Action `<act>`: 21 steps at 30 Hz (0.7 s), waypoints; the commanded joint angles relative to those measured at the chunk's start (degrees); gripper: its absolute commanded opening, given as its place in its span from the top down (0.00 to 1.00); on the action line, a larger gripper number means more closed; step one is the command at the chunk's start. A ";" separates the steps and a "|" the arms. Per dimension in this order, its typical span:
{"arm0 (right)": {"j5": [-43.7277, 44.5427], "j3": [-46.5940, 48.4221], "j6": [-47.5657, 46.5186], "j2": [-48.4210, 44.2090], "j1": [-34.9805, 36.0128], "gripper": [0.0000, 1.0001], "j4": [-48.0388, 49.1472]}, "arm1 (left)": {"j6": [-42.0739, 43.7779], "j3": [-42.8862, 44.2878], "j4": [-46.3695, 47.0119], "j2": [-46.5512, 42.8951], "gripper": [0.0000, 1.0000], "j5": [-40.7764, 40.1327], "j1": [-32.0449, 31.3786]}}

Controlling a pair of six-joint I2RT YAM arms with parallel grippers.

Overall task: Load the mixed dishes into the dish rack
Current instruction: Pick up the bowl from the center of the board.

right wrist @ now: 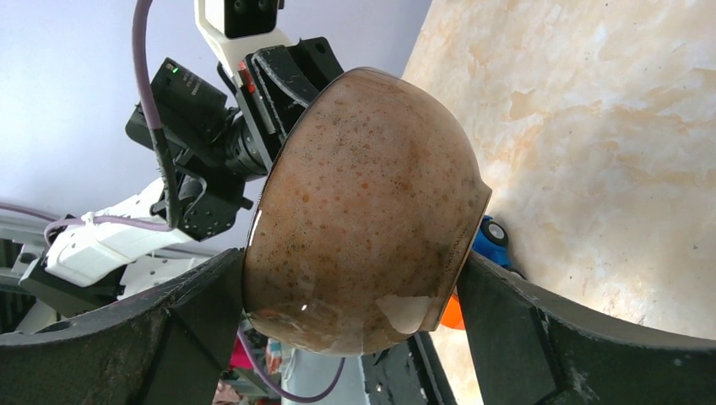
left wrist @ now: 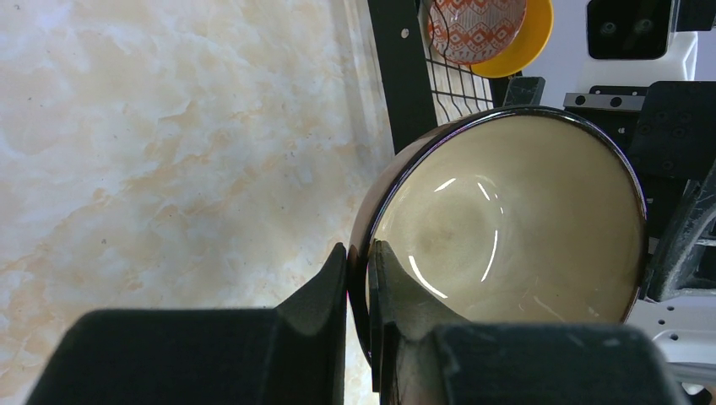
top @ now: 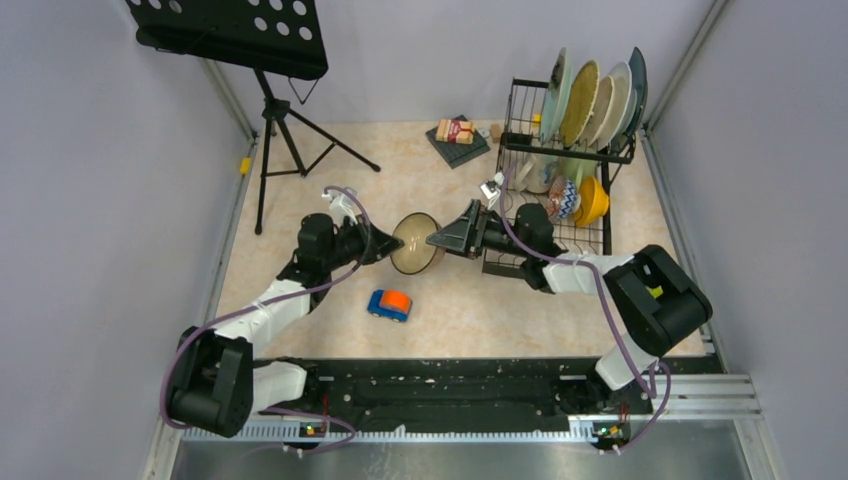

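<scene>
Handover mid-air: the brown speckled bowl (top: 417, 243) with the cream inside is hanging above the desk (top: 470, 320), between the two arms and just left of the dish rack (top: 571, 152). The left jaws are pinching its dark rim, closed on the wall with one finger inside and one outside. The bowl is sitting on edge, its opening facing the left wrist camera. The right jaws are standing wide open and straddling the rounded outside, a finger at each flank. I cannot tell whether the pads are touching the glaze, and no clamp is showing.

Judging by this, the right arm is taking the bowl over for the rack. Doing it well is looking like this:
- centring the right jaws so both pads are meeting the glossy, curved wall together
- closing firmly before the left jaws are letting go
- backing the left jaws straight off the rim, not twisting

Plates (top: 590, 100) are filling the upper tier and a yellow bowl (top: 592, 200) is sitting lower down. The free base slots are hiding behind the right arm. A toy car (top: 389, 304) is lying below — a slip would be landing near it.
</scene>
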 commanded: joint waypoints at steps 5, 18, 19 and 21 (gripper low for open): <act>-1.31 3.59 -1.20 -0.50 1.27 0.10 0.75 | -1.69 1.16 8.16 -1.72 1.00 2.24 -0.17; 1.52 5.00 -6.44 -2.90 1.79 0.01 -8.82 | -1.79 0.81 8.46 -2.01 1.00 2.41 -0.25; 1.54 4.91 -6.51 -3.06 1.79 0.01 -8.62 | -1.79 0.79 8.45 -2.01 1.00 2.41 -0.25; 1.46 4.85 -6.43 -3.10 1.79 0.02 -8.47 | -1.82 0.80 8.39 -1.94 1.00 2.50 -0.23</act>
